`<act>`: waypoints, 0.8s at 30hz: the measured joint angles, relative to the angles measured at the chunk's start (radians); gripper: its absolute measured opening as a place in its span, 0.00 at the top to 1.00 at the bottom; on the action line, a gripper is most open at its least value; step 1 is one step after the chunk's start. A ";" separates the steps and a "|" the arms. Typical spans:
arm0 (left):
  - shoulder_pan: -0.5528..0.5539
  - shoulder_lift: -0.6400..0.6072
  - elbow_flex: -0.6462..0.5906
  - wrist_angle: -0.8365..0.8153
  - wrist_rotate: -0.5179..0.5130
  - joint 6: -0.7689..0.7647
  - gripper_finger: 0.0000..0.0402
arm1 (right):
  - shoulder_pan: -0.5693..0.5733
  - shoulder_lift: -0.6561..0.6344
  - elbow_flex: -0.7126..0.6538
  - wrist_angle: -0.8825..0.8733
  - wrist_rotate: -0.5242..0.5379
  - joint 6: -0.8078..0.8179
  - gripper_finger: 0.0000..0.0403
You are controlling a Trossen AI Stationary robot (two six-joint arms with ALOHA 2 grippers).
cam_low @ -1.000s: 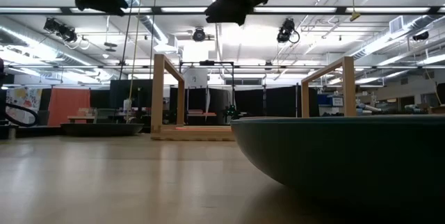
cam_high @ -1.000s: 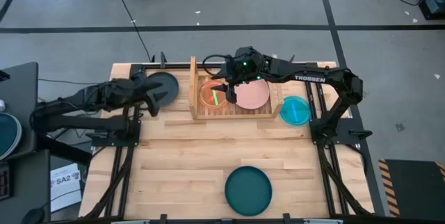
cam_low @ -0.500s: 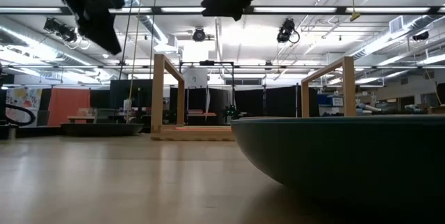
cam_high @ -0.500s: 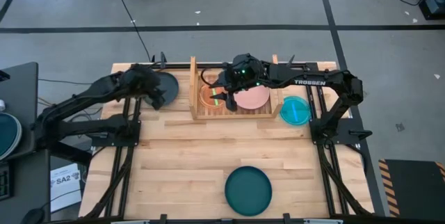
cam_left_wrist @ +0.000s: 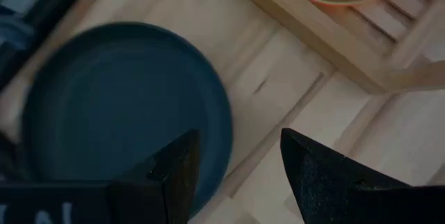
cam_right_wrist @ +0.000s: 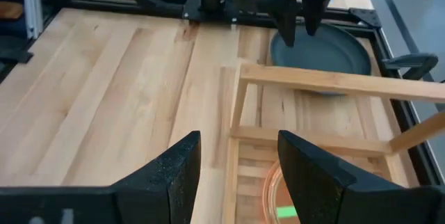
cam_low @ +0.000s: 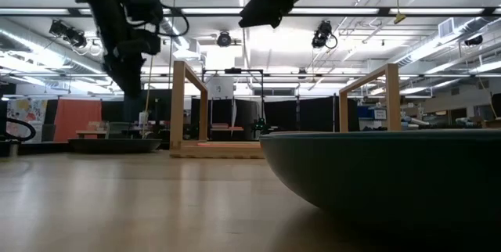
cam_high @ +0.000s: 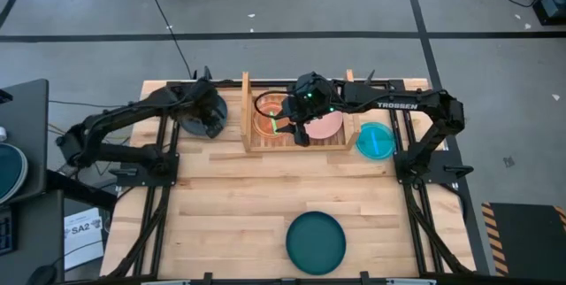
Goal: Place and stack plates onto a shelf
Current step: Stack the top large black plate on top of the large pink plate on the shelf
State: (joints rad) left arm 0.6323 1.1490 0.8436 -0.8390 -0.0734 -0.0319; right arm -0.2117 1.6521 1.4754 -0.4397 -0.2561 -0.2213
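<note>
A dark plate (cam_high: 202,106) lies flat on the table's far left, just left of the shelf (cam_high: 296,146); it also shows in the left wrist view (cam_left_wrist: 118,106). My left gripper (cam_high: 212,124) (cam_left_wrist: 240,158) hovers open over its rim on the shelf side, one finger over the plate and one over bare wood. On the shelf's slats rest a translucent orange plate (cam_high: 268,119) and a pink plate (cam_high: 329,126). My right gripper (cam_high: 296,133) (cam_right_wrist: 240,161) hangs open above the shelf, between these two plates. A cyan plate (cam_high: 376,141) lies on the table right of the shelf. A dark teal plate (cam_high: 316,242) sits near the near edge.
The shelf's left side board (cam_left_wrist: 313,33) stands close beside the dark plate. In the low view the teal plate (cam_low: 383,174) fills the foreground, with the shelf's uprights (cam_low: 178,103) behind it. Bare wood (cam_high: 230,196) lies between shelf and teal plate.
My left gripper has come lower, ending over the dark plate's shelf-side rim. My right gripper has shifted slightly toward the near edge above the shelf. No plate has moved.
</note>
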 joint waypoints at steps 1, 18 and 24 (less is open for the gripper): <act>0.000 0.022 0.000 0.011 0.007 0.000 0.49 | 0.001 -0.006 0.000 -0.004 0.000 -0.004 0.51; 0.000 0.275 0.000 0.141 0.016 -0.010 0.49 | 0.041 -0.085 0.000 -0.157 0.001 -0.018 0.51; 0.002 0.334 0.000 0.154 0.015 -0.035 0.49 | 0.045 -0.086 0.000 -0.169 0.004 -0.018 0.51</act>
State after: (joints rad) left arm 0.6342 1.4827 0.8434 -0.6852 -0.0580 -0.0673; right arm -0.1663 1.5665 1.4757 -0.6089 -0.2523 -0.2398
